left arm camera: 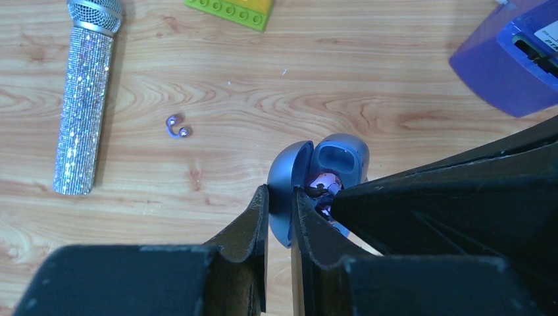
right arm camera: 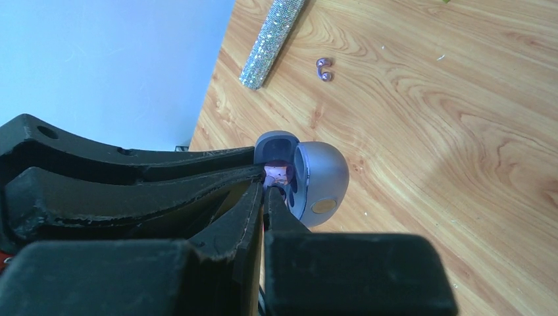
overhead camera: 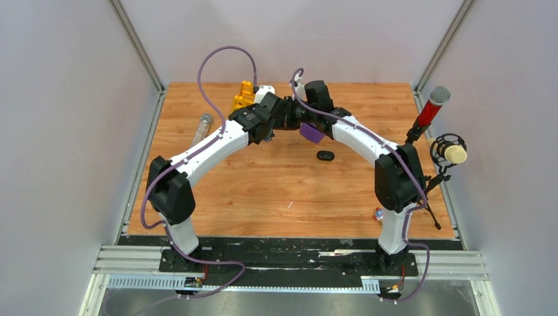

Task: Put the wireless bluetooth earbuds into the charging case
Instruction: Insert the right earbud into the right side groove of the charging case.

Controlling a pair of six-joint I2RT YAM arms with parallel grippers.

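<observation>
The charging case [left arm camera: 342, 155] is a blue-grey clamshell, held open above the wood. My left gripper [left arm camera: 279, 192] is shut on its lid [left arm camera: 289, 172]. My right gripper [right arm camera: 266, 183] is shut on a shiny purple earbud [left arm camera: 324, 183], its tips reaching into the open case [right arm camera: 322, 178], where the earbud [right arm camera: 279, 172] sits against the inner sockets. A second small purple earbud [left arm camera: 177, 127] lies loose on the table, also seen in the right wrist view [right arm camera: 323, 68]. In the top view both wrists meet at the back middle and hide the case.
A glittery silver microphone [left arm camera: 85, 99] lies left of the loose earbud. A purple box [left arm camera: 507, 59] and a green brick [left arm camera: 230, 10] lie further back. A small black oval object [overhead camera: 325, 155] rests mid-table, a yellow toy [overhead camera: 243, 97] at the back, and a red microphone on a stand [overhead camera: 431, 108] on the right.
</observation>
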